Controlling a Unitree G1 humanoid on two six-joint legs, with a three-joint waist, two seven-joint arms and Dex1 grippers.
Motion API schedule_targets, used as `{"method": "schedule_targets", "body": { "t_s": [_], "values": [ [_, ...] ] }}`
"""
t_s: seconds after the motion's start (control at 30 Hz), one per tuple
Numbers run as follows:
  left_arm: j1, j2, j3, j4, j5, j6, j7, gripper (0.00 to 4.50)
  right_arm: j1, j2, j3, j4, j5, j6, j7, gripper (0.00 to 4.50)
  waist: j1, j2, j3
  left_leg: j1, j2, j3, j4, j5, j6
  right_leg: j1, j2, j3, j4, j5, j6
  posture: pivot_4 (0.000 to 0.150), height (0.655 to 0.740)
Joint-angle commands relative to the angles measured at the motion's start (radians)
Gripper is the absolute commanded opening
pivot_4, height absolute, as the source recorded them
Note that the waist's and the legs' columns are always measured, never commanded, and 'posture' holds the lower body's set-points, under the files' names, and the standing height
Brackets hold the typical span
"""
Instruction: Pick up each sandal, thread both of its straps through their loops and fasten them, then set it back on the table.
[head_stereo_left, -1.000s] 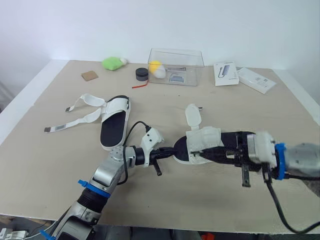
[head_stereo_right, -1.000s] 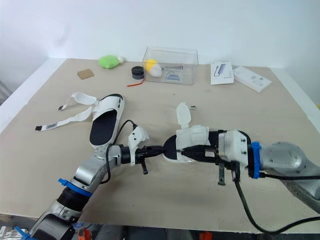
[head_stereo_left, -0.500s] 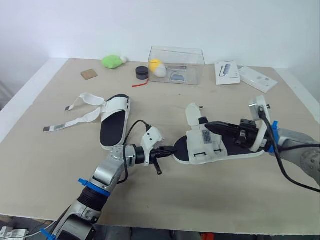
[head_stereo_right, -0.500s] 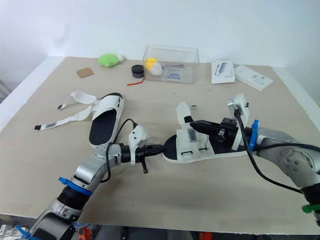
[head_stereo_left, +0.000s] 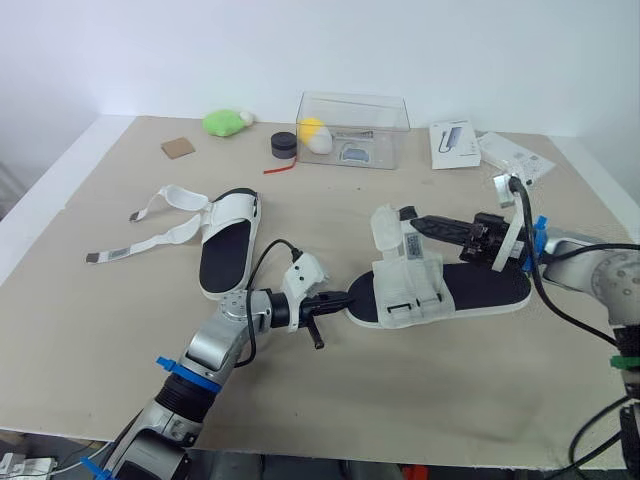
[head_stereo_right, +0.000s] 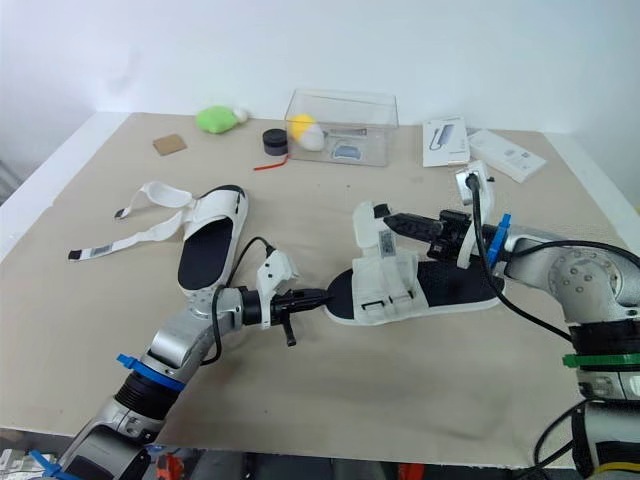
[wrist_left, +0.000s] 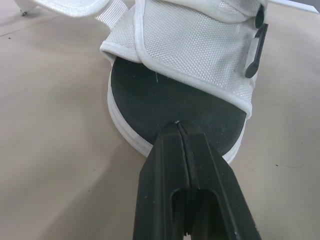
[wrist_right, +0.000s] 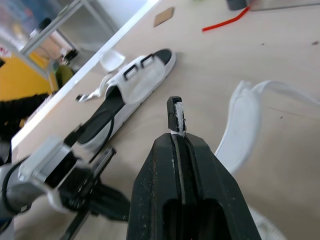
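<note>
A white sandal with a black footbed (head_stereo_left: 470, 287) lies at the table's middle, toe toward my left arm. My left gripper (head_stereo_left: 343, 298) is shut, and its tips rest against the toe's edge (wrist_left: 150, 145). My right gripper (head_stereo_left: 413, 218) reaches in from the right, above the sandal's front, and is shut on the tip of one white strap (head_stereo_left: 409, 245) that rises from the upper. A second strap (head_stereo_left: 385, 226) stands up in a loop beside it. The other sandal (head_stereo_left: 228, 245) lies to the left, its two straps (head_stereo_left: 150, 238) loose on the table.
At the back stand a clear plastic box (head_stereo_left: 352, 130) holding a yellow ball and, to its left, a small black cylinder (head_stereo_left: 284, 146), a green plush (head_stereo_left: 224, 124) and a cardboard square (head_stereo_left: 179, 150). Two white boxes (head_stereo_left: 452, 146) (head_stereo_left: 513, 158) lie back right.
My right arm has swung off the sandal to its far side, baring the heel. Its gripper now holds a strap tip raised above the upper. The left gripper has stayed put.
</note>
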Motion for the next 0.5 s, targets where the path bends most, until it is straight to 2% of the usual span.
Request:
{"method": "schedule_targets", "body": {
  "t_s": [0.03, 0.5],
  "values": [
    [0.008, 0.006, -0.006, 0.009, 0.018, 0.011, 0.008, 0.00, -0.040, 0.028, -0.062, 0.004, -0.046, 0.025, -0.011, 0.14, 0.000, 0.000, 0.000, 0.000, 0.000, 0.000, 0.000, 0.000, 0.000, 0.000, 0.000, 0.000, 0.000, 0.000, 0.000, 0.150, 0.7400],
    [0.014, 0.003, -0.009, 0.003, 0.017, 0.014, 0.012, 0.00, -0.098, 0.079, -0.089, 0.106, -0.273, 0.065, 0.064, 0.14, -0.001, 0.000, 0.000, -0.001, 0.000, 0.000, 0.000, 0.000, 0.000, -0.001, 0.000, 0.000, 0.000, 0.000, 0.000, 0.150, 0.7400]
  ]
}}
